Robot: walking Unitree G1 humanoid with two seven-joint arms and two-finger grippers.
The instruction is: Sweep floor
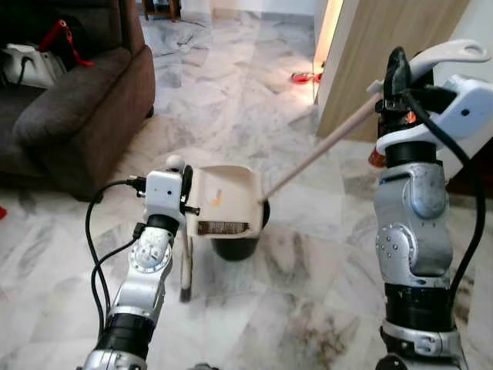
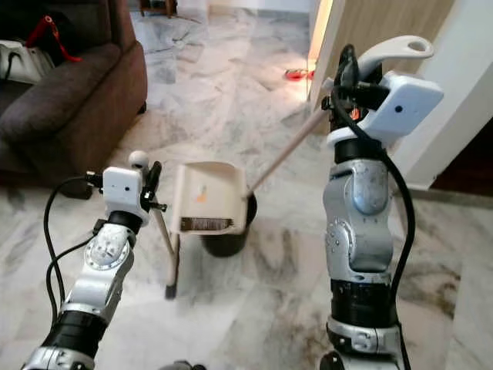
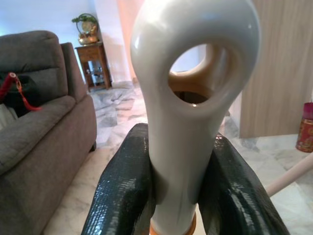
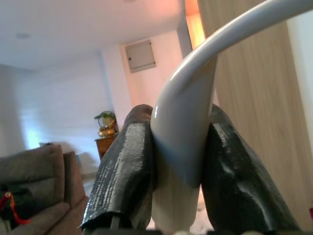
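1. No brand name or readable writing can be made out; the only marks are a small orange patch on the inside of the cream plastic dustpan [image 1: 223, 202] and an orange-and-red pattern, too blurred to read, on a red tin [image 3: 305, 128] standing by the wooden panel.
2. The left gripper [image 3: 178, 188] is clamped on the cream looped handle end [image 3: 193, 93] of the dustpan's pole; both black fingers [image 3: 124, 191] press against its sides.
3. The dustpan hangs tilted just in front of the left wrist, with a dark ribbed comb at its lower lip, directly over a black round bin [image 1: 235, 245] on the floor.
4. The right gripper [image 4: 178, 171] is closed tightly on the pale grey curved handle [image 4: 195, 93] of the broom, held high at the right.
5. The light wooden broom stick [image 1: 320, 154] slants down from that hand to the dustpan's right edge, where it meets the bin rim.
6. The grey-veined white marble floor [image 1: 231, 100] lies open ahead and between the arms.
7. A dark brown fabric sofa [image 1: 85, 108] bounds the left side, and a light wooden wall panel [image 1: 385, 46] bounds the right, with a small red object [image 1: 304, 77] on the floor near its base.
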